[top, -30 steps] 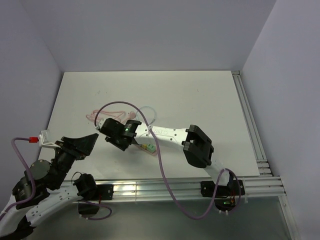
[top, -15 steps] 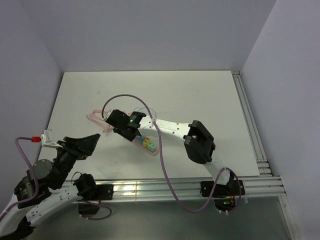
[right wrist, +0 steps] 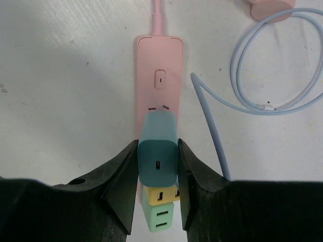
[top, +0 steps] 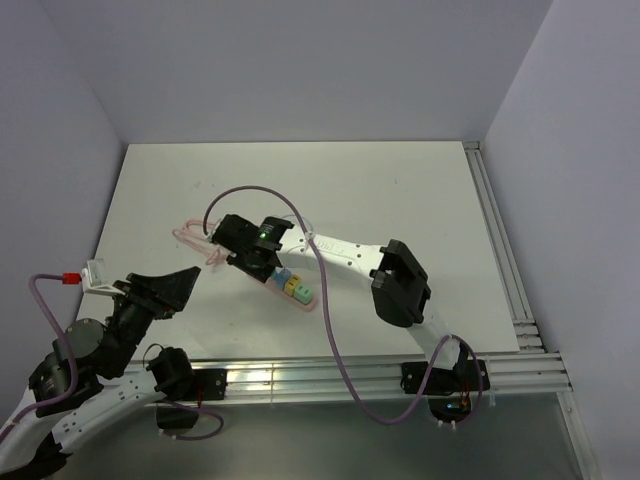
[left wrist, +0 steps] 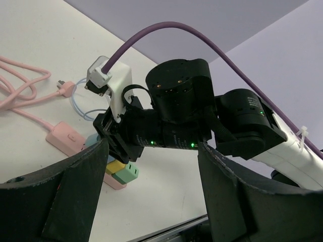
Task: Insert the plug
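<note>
First, look far left and find the left gripper (top: 170, 285) hanging wide open with nothing in it, off the near-left corner of the table (top: 400, 190). Leave it there, out of the way.

Next, a little to the right, spot the loops of pink cord (top: 190, 235) lying flat on the table. Follow that cord to the pink power strip (right wrist: 158, 60).

Right over the strip, see the right gripper (right wrist: 158, 166) squeezed shut on the teal plug (right wrist: 158, 133), 1 finger on each side. Right next to it, count 2 more plugs already sitting in the strip: the yellow plug (right wrist: 160, 194), then the green plug (right wrist: 161, 217). Just ahead of the teal plug, notice 2 small slots (right wrist: 158, 107) showing on the strip. Cannot tell from above about the pins, maybe partly in already.

To do this step well, line the plug up square with the strip, not twisted. Set the pins right over their holes, beside the yellow plug without bumping it. Push straight down, slow and steady. Hold the squeeze right up to a flat, snug fit. Watch for any slide or tip of the strip.

Last, on the right, mind the light blue cable (right wrist: 242, 65) curled beside the strip, close to the gripper but not under the plug.
</note>
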You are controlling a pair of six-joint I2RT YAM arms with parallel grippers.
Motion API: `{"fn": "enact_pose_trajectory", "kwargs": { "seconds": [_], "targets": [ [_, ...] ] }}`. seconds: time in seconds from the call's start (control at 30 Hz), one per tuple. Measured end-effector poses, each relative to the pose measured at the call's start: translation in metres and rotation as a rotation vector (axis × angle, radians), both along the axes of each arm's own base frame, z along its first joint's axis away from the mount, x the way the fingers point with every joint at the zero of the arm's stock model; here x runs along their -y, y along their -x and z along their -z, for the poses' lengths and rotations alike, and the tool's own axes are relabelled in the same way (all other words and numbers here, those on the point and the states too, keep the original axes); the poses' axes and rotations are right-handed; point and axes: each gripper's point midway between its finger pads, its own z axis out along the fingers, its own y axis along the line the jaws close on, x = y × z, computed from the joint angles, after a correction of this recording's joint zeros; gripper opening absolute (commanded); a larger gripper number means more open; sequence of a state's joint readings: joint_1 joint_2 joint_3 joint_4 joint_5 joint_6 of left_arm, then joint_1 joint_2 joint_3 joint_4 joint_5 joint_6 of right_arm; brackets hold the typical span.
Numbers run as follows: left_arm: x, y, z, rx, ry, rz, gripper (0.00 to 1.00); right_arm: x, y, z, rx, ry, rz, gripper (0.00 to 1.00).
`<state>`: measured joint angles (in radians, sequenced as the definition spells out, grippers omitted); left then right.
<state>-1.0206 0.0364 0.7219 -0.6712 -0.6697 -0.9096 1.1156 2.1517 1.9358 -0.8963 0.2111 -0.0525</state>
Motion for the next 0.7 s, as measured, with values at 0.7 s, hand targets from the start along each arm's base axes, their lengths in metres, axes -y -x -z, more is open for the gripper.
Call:
{"fn": "enact_pose_trajectory", "kwargs": {
  "seconds": [0.7],
  "targets": [
    [-0.001,0.001,-0.001,0.008,0.002,0.003,0.77,-0.005,0.004,0.016,-0.073,0.059,0.057,0.00]
  ]
}}
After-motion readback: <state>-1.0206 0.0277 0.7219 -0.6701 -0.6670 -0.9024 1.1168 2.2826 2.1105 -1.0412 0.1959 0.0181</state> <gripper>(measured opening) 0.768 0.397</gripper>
